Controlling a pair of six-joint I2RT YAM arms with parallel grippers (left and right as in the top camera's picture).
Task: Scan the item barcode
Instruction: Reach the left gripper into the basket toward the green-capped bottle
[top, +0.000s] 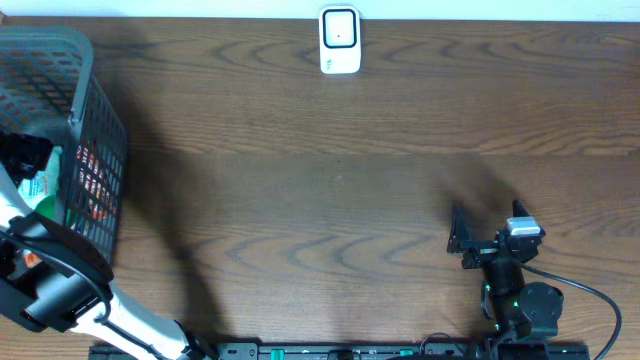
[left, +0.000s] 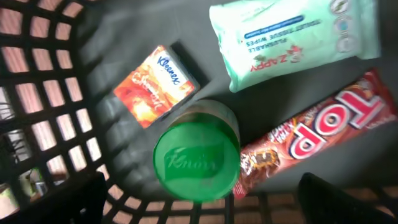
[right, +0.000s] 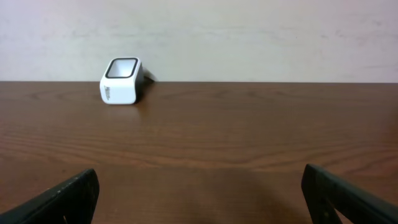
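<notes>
**Item 1. My left tool** (left: 205, 202): fingers spread wide with nothing between them. It hangs over the inside of the grey plastic lattice basket (left: 37, 93), looking down at the goods.

**Item 2. Round jar with a green plastic lid** (left: 196, 155): lies directly under my left tool, with "Knorr" embossed on the lid.

**Item 3. Small orange Kleenex tissue packet** (left: 155, 84): lies at 11 o'clock from the jar, just beside it.

**Item 4. Pale green soft pack of wet wipes** (left: 292, 40): lies at 1 o'clock from the jar.

**Item 5. Long red chocolate bar wrapper** (left: 317, 134): lies at 3 o'clock from the jar, with one end against it.

**Item 6. Basket position**: it stands at the 9 o'clock edge of the dark brown wooden bench (top: 300, 200) in the overhead view. All four scannable items are inside it.

**Item 7. My right tool** (right: 202, 202): fingers fully parted and gripping nothing. It is held well above the bench near 5 o'clock.

**Item 8. White box-shaped barcode scanner with a dark window** (top: 339, 40): stands at 12 o'clock on the bench's far edge, against the pale wall (right: 249, 37). It is well apart from both tools and from the basket.
</notes>
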